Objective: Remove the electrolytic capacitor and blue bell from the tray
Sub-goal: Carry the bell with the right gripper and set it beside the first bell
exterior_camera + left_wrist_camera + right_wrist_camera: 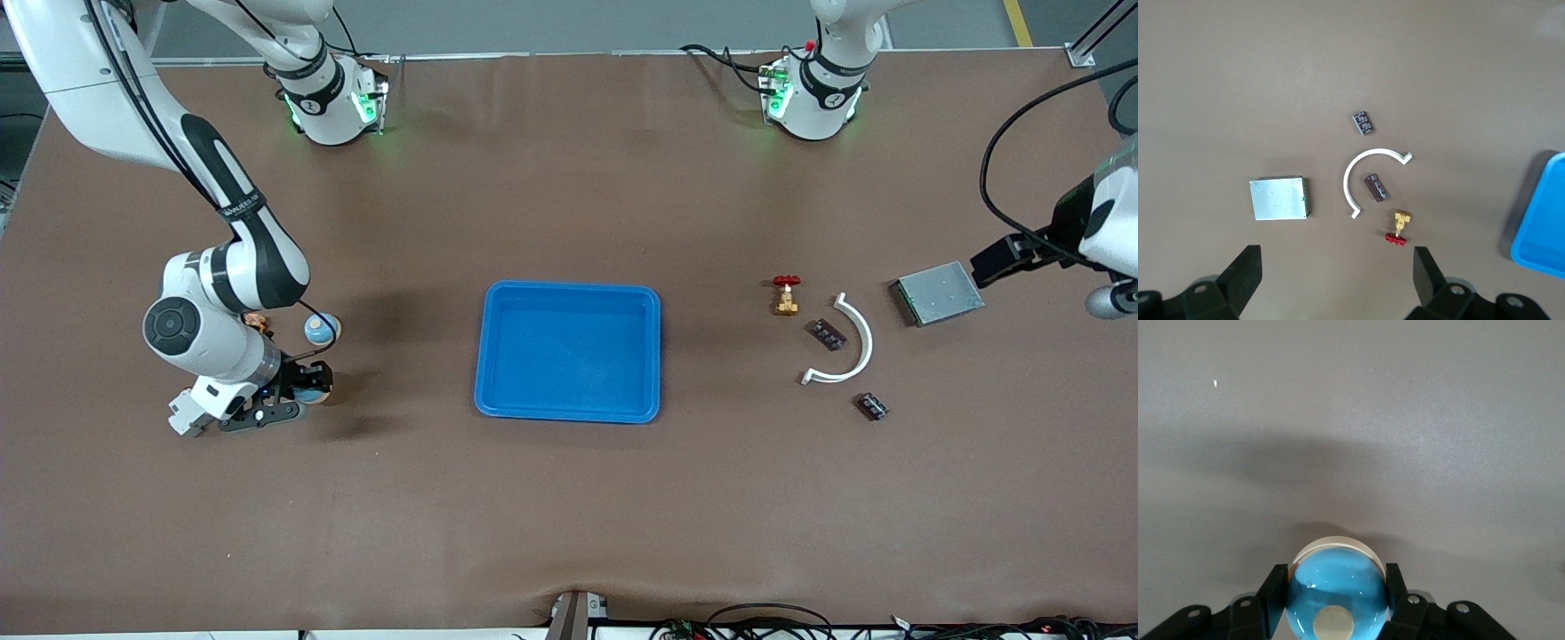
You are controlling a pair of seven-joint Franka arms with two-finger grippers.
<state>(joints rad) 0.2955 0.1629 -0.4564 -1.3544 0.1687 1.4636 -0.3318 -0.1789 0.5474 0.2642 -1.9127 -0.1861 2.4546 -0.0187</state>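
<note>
— What do we see on the brown table [569, 507]?
— A blue tray [569, 351] at its middle. Toward the left arm's end we see a brass valve [786, 295], a white curved strip [849, 342], two small dark chips [828, 334] [872, 406] and a grey metal box [939, 292]. A blue ball [320, 327] lies toward the right arm's end.

Right arm bent down low at its own end of the table, wrist turned sideways, right gripper [298, 391] just above the table with fingers [1273, 599] closed against both sides of a blue bell [1335, 593]. Left arm raised over its end of the table, waiting, left gripper [1337, 280] spread wide, holding nothing.
</note>
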